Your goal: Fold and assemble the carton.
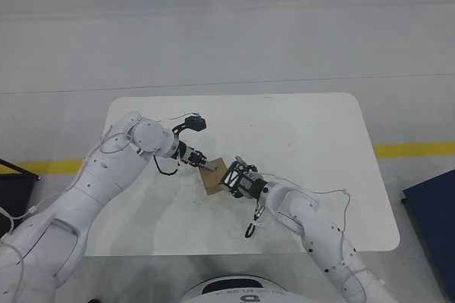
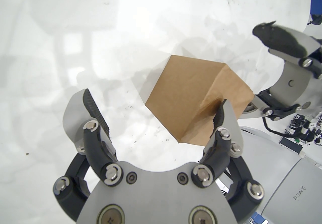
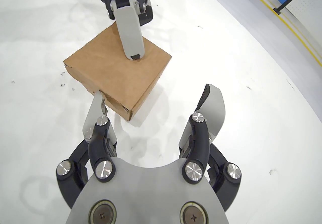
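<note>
Top view places the brown carton near the middle of the white counter, standing as a closed box between the two arms. Every face that shows is closed, so its inside is hidden. At the carton's far-left side, the left end effector has its jaws spread wide and grips nothing. In the left wrist view one fingertip presses on the carton's upper face near an edge, while the other hangs over bare counter. On the opposite side, the right end effector is also wide and grips nothing. In the right wrist view one finger touches the carton's side wall, and the other stands apart from it.
</note>
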`<state>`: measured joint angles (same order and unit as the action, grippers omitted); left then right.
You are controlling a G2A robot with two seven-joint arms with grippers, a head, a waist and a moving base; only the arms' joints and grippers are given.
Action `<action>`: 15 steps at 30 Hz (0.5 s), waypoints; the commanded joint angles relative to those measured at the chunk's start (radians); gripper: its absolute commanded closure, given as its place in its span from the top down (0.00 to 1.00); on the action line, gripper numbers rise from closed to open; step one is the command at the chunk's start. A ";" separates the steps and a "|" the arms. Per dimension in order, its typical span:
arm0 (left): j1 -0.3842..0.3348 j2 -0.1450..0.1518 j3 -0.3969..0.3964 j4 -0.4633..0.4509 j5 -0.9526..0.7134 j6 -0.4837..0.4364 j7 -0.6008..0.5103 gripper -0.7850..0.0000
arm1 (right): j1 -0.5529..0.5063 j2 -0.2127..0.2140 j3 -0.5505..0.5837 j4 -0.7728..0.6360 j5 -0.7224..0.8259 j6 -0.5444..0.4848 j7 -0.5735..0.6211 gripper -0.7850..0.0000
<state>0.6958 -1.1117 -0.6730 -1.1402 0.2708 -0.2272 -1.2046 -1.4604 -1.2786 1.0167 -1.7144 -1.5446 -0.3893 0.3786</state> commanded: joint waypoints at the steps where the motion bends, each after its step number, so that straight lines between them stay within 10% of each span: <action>1: 0.000 -0.001 -0.001 0.000 0.001 0.000 -0.001 1.00 | 0.013 -0.002 -0.012 0.008 0.007 -0.010 0.006 0.82; 6: -0.001 -0.002 -0.003 0.000 0.006 -0.002 -0.007 1.00 | 0.029 -0.004 -0.024 0.021 0.022 -0.011 0.002 0.76; 11: -0.001 -0.004 -0.007 0.005 0.004 -0.005 -0.003 1.00 | 0.027 -0.001 -0.011 0.027 0.048 -0.018 0.008 0.36; 15: -0.005 -0.007 -0.009 0.011 0.003 -0.008 -0.002 1.00 | 0.020 0.004 0.002 0.022 0.074 -0.046 0.014 0.36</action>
<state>0.6919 -1.1178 -0.6811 -1.1311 0.2746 -0.2342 -1.2070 -1.4396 -1.2759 1.0163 -1.6905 -1.4746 -0.4296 0.3923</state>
